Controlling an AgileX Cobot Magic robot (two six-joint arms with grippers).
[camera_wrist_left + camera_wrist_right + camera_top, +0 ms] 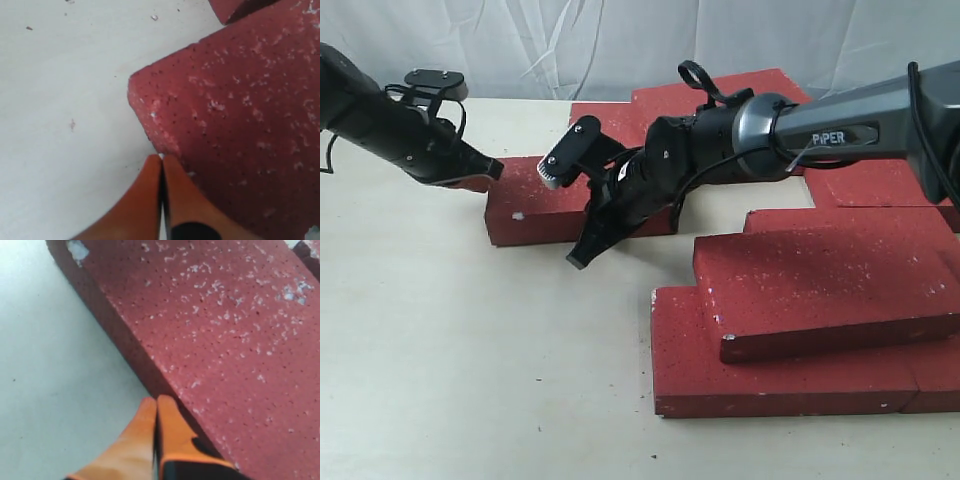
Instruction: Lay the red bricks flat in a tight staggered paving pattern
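Bricks on a flat surface, two pinched grippers set as pushers.

Pale flat worktop (470, 350) carries everything, so slabs can slide rather than be lifted. Of the thin rectangular red bricks (820, 290) of white-speckled paving stone I count at least seven, though my right arm hides some joints. Most sit packed at the right, one lying on top of others, so the paving is not yet flat. One loose brick (535, 205) lies apart at the left. My left gripper (161, 165), tips pressed together and empty, touches its end by the corner. My right gripper (156, 405), pinched and empty too, meets its near long side. I judge both are placed to shove it toward the group.
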